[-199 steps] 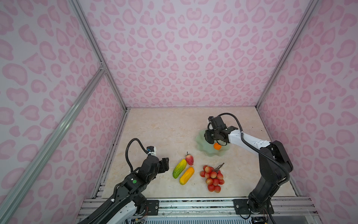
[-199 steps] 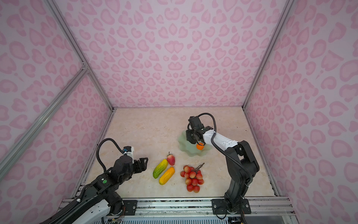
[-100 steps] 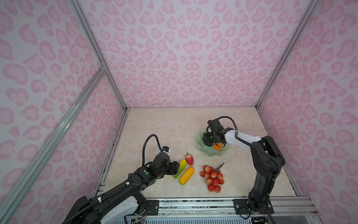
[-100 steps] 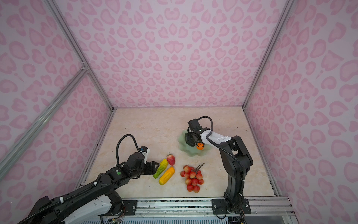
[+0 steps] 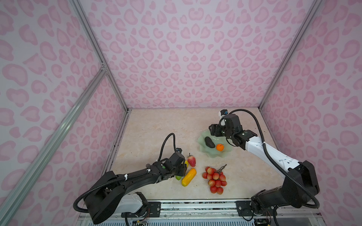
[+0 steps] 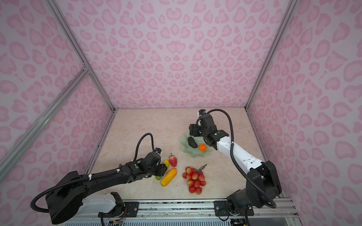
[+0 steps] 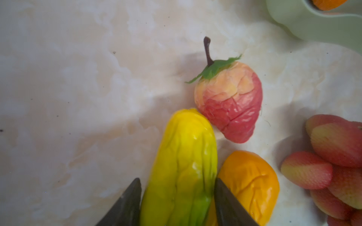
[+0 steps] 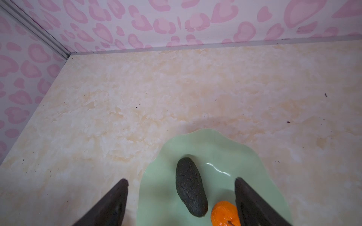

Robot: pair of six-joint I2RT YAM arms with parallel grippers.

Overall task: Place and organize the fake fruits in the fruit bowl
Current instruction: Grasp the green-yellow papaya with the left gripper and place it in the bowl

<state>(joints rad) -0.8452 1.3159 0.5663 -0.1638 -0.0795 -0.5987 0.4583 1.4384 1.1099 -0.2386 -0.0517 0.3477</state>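
Found left pincer [image 7: 177, 182] astride yellow-green fruit [image 7: 184, 156], lying on bench [image 5: 156, 133] beside strawberry [image 7: 229, 105] and yellow-orange fruit [image 7: 248, 184]. Found right pincer [image 8: 181, 180] open over bowl [image 8: 205, 135] (avocado [image 8: 191, 187] and orange [image 8: 223, 214] lying inside). Noted lychee cluster [image 5: 215, 180] on bench, apart from bowl.

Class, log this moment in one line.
left tool: astride yellow-green fruit, grip unclear | right tool: open over fruit bowl | inside: avocado, orange | outside: strawberry, yellow-orange fruit, lychee cluster
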